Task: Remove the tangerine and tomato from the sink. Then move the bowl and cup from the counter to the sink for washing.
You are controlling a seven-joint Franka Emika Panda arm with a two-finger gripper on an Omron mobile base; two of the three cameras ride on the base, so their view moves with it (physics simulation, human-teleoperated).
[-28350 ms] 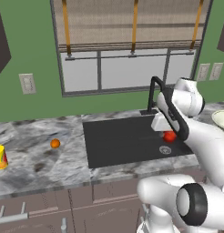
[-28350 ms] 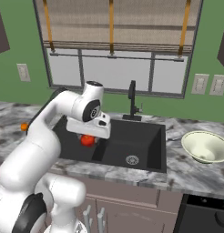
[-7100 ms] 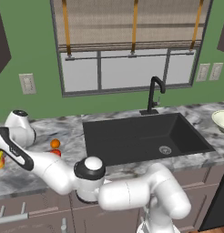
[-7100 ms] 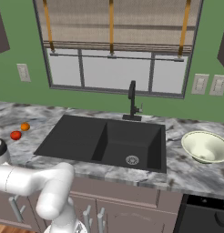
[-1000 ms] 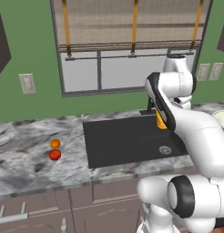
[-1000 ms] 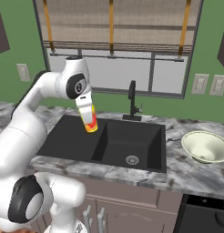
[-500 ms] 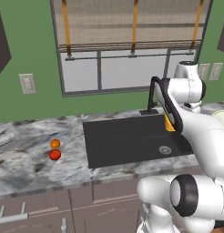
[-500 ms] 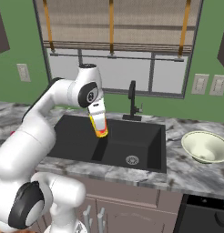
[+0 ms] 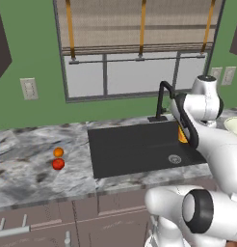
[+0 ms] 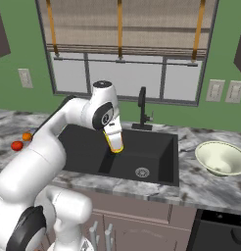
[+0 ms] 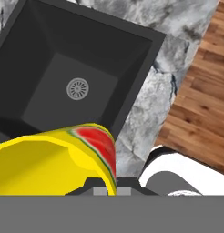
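Note:
My gripper (image 10: 113, 134) is shut on the yellow cup (image 10: 115, 143), holding it in the air above the black sink (image 10: 88, 147), a little left of the drain (image 10: 142, 172). In the hand view the cup (image 11: 59, 159) shows its red mark, with the sink (image 11: 50, 54) below it. From the left base view the arm partly hides the cup (image 9: 181, 135). The tangerine (image 9: 58, 152) and the tomato (image 9: 58, 164) lie close together on the counter (image 9: 24, 169), left of the sink (image 9: 135, 149). The pale bowl (image 10: 221, 158) stands on the counter right of the sink.
The black curved faucet (image 10: 142, 105) rises at the back rim of the sink, close behind the held cup. A window with a blind fills the green wall behind. Brown cabinets run under the counter, and wood floor (image 11: 200, 104) shows beyond its front edge.
The arm has carried the cup to the right and slightly down, from above the sink's left part toward its middle. The fruit and the bowl have not moved.

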